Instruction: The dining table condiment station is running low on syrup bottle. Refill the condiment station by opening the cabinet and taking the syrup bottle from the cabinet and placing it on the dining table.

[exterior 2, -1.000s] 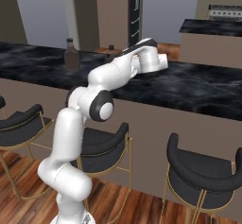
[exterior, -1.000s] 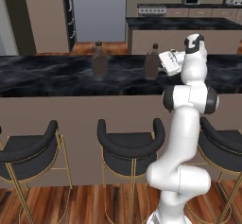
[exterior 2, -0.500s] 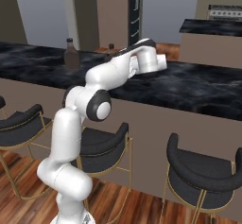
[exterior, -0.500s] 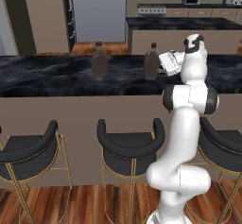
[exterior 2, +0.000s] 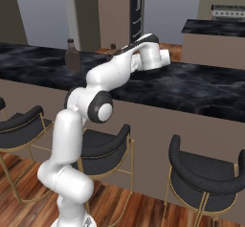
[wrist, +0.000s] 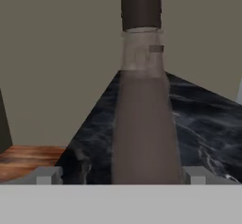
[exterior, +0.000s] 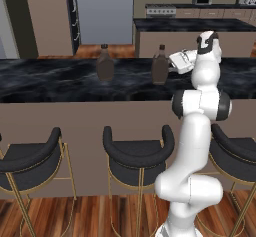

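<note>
Brown syrup bottle (wrist: 144,109) is standing upright on the dining table (exterior: 60,81), sitting right between the jaws. Gripper (wrist: 122,175) is showing both fingertips (wrist: 47,176) spread wide, a clear gap only on the left side of the bottle body, so nothing is being held or touched as far as the hand view shows. Placement is looking done; the step in hand is the release and retreat. Best move: be pulling straight back along the jaw axis, keeping the jaws wide, avoiding any sideways drift that could tip the bottle. Further along the marble, a second bottle (exterior: 104,63) is standing well apart.
</note>
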